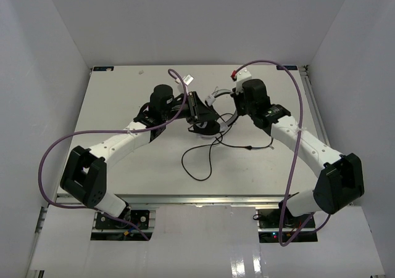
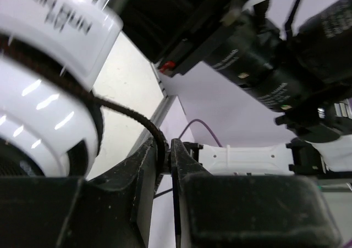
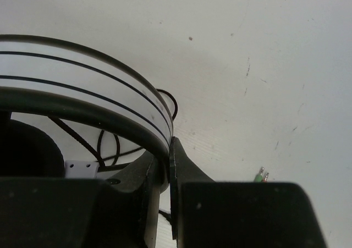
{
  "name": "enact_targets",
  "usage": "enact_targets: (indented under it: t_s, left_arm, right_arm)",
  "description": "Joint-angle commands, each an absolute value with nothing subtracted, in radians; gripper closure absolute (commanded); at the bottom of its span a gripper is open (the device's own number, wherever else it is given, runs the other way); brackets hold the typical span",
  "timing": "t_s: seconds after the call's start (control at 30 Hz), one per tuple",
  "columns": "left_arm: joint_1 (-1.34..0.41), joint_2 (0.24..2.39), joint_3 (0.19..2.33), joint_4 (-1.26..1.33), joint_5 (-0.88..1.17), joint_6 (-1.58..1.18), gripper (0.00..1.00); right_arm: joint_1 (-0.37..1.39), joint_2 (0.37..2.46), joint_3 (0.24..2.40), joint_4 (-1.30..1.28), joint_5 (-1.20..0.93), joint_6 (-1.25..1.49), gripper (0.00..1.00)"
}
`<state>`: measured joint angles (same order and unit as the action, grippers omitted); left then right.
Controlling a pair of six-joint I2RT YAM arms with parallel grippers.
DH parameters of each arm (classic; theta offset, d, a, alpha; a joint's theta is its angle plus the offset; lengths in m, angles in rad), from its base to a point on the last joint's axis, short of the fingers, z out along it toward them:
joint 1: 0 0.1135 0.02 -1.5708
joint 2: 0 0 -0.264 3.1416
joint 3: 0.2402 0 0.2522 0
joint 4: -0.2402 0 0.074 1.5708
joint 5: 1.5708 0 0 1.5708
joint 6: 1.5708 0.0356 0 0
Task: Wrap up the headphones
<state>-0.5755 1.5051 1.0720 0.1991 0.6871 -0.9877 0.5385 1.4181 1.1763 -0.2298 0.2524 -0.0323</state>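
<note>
Showing unreadable black lettering [image 2: 60,9] on the headphones [image 2: 44,105].

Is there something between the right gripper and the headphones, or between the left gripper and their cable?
Nothing visible stands between them. The fingers of the right gripper clamp the headband, and the cable passes between the fingers of the left gripper.
</note>
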Motion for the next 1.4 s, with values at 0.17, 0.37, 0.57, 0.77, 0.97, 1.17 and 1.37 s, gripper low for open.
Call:
enact_targets:
  t_s: [0.17, 0.37, 0.57, 0.77, 0.97, 1.17, 1.37]
  left_arm:
    - [-0.586, 1.513, 1.243, -0.130, 0.536, -0.706, 0.72]
    - [-0.585, 1.562, 1.423, -0.401, 0.402, -0.430, 0.78]
    - [-0.583, 1.616, 1.514, -0.534, 0.435, -0.279, 0.80]
    - [-0.584, 1.644, 1.549, -0.593, 0.489, -0.237, 0.80]
    - [-0.584, 1.622, 1.449, -0.373, 0.578, -0.457, 0.79]
    - [-0.586, 1.566, 1.353, -0.175, 0.554, -0.671, 0.66]
    - [-0.589, 1.542, 1.334, -0.170, 0.530, -0.661, 0.44]
  right_arm:
    - [0.525, 1.395, 1.286, -0.182, 0.279, 0.138, 0.92]
    - [0.526, 1.351, 1.235, -0.079, 0.251, -0.115, 0.92]
    - [0.526, 1.308, 1.199, -0.026, 0.139, -0.273, 0.92]
    - [0.526, 1.330, 1.223, -0.012, 0.157, -0.293, 0.92]
    - [0.526, 1.404, 1.267, -0.056, 0.167, -0.005, 0.92]
    - [0.522, 1.450, 1.290, -0.094, 0.162, 0.181, 0.92]
    - [0.485, 1.440, 1.306, -0.095, 0.084, 0.268, 0.92]
